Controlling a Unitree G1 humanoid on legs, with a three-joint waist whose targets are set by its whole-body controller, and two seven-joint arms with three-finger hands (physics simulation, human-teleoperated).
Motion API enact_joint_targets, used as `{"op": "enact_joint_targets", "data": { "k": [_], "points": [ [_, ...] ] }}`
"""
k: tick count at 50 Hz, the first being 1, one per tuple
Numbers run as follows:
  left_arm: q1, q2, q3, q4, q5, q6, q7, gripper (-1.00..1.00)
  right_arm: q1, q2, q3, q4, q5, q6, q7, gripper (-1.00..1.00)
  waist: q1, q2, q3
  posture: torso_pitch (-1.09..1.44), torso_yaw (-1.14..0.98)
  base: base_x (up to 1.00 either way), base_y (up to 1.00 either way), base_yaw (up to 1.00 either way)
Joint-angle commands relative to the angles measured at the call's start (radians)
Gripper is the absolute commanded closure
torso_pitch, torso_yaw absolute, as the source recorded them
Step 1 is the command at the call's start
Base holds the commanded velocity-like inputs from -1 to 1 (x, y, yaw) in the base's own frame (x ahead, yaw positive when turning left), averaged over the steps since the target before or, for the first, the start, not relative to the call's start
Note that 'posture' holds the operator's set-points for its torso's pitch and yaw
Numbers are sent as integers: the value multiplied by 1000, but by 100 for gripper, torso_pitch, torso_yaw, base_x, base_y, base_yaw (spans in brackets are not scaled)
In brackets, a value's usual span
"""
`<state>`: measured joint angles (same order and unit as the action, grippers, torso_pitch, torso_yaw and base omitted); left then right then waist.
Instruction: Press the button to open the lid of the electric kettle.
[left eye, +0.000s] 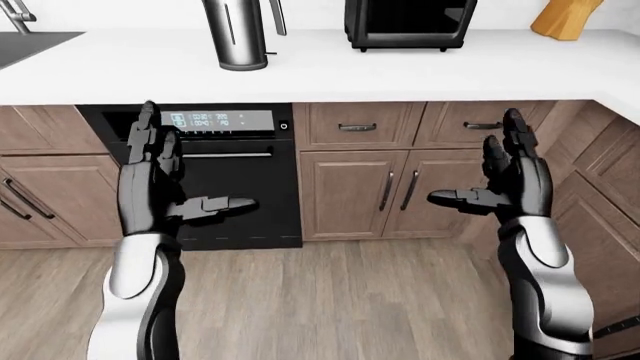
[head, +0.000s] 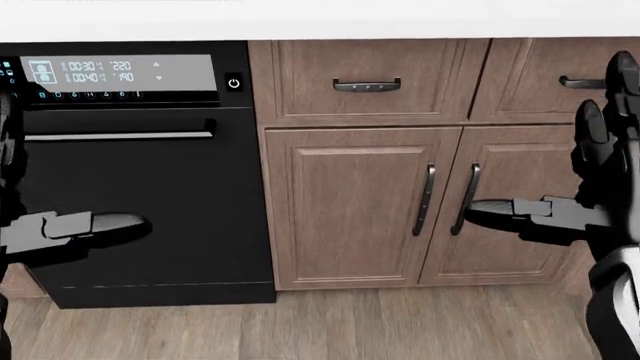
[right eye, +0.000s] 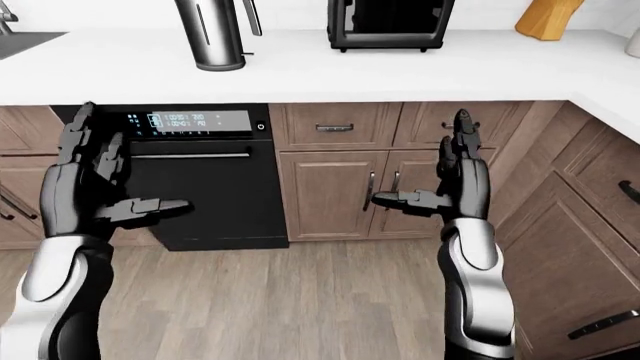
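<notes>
The steel electric kettle stands on the white counter at the top left of the left-eye view; its lid and button are cut off by the top edge. My left hand is open, fingers pointing up and thumb out, held in front of the black dishwasher, well below the kettle. My right hand is open the same way in front of the wooden cabinet doors. Both hands are empty. In the head view only the left thumb and the right hand show.
A black toaster oven and a wooden knife block stand on the counter to the right of the kettle. A sink is at the top left. The counter turns a corner at the right. Wooden floor lies below.
</notes>
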<state>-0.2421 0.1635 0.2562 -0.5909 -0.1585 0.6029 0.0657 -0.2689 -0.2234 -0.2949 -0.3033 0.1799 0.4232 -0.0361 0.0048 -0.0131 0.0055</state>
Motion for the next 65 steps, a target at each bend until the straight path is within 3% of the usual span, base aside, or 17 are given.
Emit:
{"op": "enact_joint_targets", "data": {
  "k": [1,4,10,26,27,33,36,40,43,45,47,49,53,55,56,59,65],
  "points": [
    [-44,24,24,-46,-34,47,10,-100,-29,-30,-1,-47,-7,-20,9,-100,0,1,-15,0,0,0,0,0],
    [-80,52,85,-53,-97,90,37,-100,-54,-57,-42,-88,35,41,14,-100,0,3,-10,0,0,0,0,0],
    [-114,130,131,-57,-175,122,81,-100,-106,-151,-106,-107,81,82,12,-100,1,6,3,0,0,0,0,0],
    [-145,207,166,-82,-233,174,118,-100,-127,-186,-125,-144,119,134,0,-100,-1,7,16,0,0,0,0,0],
    [-146,208,166,-85,-235,176,119,-100,-125,-185,-125,-149,122,137,0,-100,-2,11,0,0,0,5,0,0],
    [-147,211,165,-90,-236,176,123,-100,-124,-185,-123,-157,127,140,1,-100,-2,11,33,0,0,14,0,0],
    [-148,211,166,-93,-239,181,125,-100,-127,-189,-126,-164,133,148,2,-100,-4,7,35,0,0,19,0,0],
    [-152,217,174,-95,-246,188,127,-100,-126,-191,-126,-176,138,154,6,-100,-5,31,32,0,0,22,1,0],
    [-150,218,173,-96,-248,187,128,-100,-127,-194,-130,-186,145,164,7,-100,-8,78,36,0,0,31,8,0],
    [-151,220,173,-99,-249,191,129,-100,-126,-194,-131,-187,147,165,8,-100,-2,56,36,0,0,32,8,0],
    [-145,219,174,-90,-245,180,124,-100,-128,-196,-131,-189,149,167,9,-100,-5,69,37,0,0,32,7,0],
    [-153,222,177,-92,-250,189,128,-100,-133,-199,-133,-194,154,175,8,-100,-3,58,26,0,0,36,14,0],
    [-151,223,176,-95,-251,189,129,-100,-130,-197,-130,-197,156,175,9,-100,11,4,41,0,0,38,19,0],
    [-152,225,178,-93,-252,189,127,-100,-132,-198,-130,-196,156,175,10,-100,13,-49,25,0,0,37,18,0],
    [-152,225,178,-93,-252,190,127,-100,-130,-197,-130,-196,156,173,11,-100,-2,-27,29,0,0,40,18,0],
    [-152,225,178,-96,-253,193,129,-100,-131,-199,-131,-198,156,175,12,-100,-7,-41,32,0,0,41,18,0],
    [-156,239,193,-92,-261,193,134,-100,-140,-198,-142,-211,190,209,-4,-100,-13,-17,34,0,0,43,36,0]
  ]
}}
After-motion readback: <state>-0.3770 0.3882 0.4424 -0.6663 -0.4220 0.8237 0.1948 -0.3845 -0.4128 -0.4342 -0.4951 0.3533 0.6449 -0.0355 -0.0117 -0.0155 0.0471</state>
